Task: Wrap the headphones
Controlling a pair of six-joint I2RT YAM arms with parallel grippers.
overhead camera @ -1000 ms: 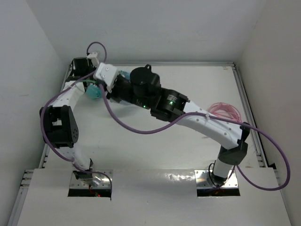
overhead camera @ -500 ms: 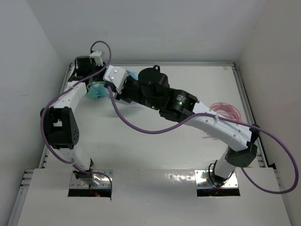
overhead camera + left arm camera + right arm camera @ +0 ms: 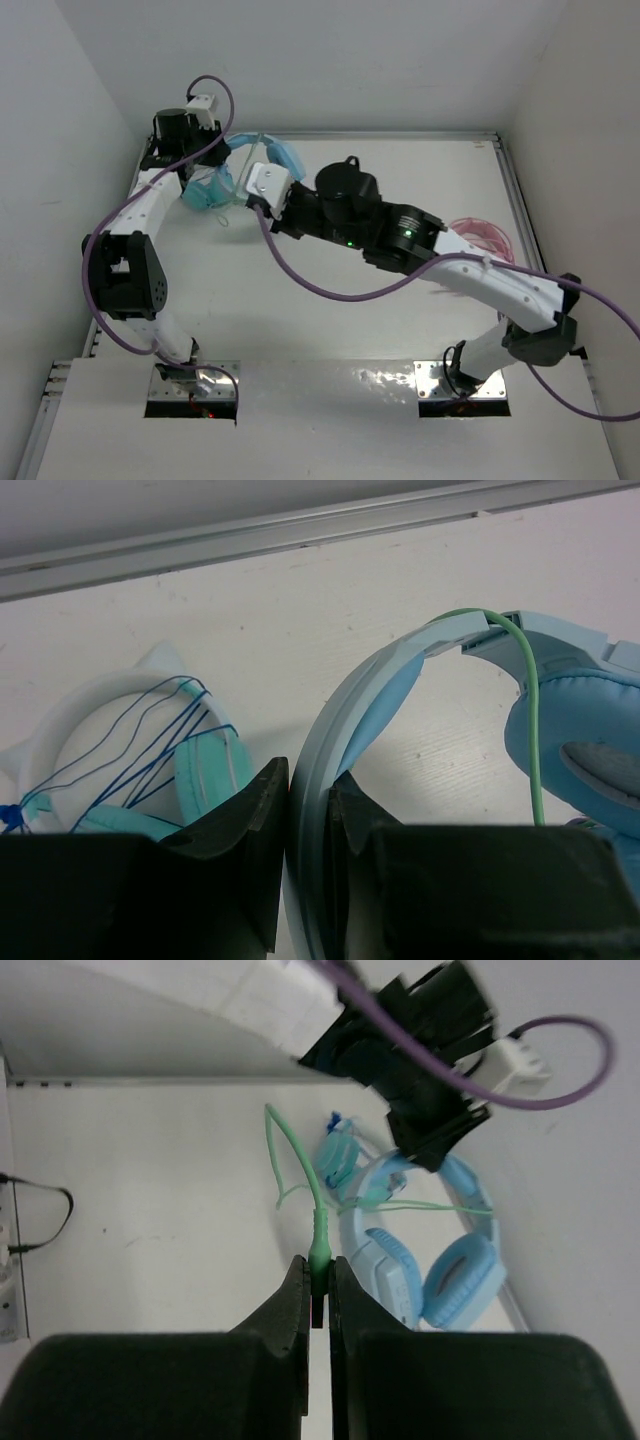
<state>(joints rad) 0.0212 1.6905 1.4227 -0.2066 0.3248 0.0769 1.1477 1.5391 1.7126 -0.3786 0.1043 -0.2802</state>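
At far-left table (image 3: pixel 430 170) corner | left tool (image 3: pixel 305 782) clamps headphones (image 3: pixel 580 730) by headband (image 3: pixel 400 665) | right tool (image 3: pixel 316 1270) pinches green cable (image 3: pixel 318 1225)

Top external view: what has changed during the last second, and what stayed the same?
The right gripper moved right and toward the near edge, drawing the cable away from the headphones, which are now uncovered. The left gripper stays shut on the headband, the right one on the cable's plug; the pink coil has not moved.
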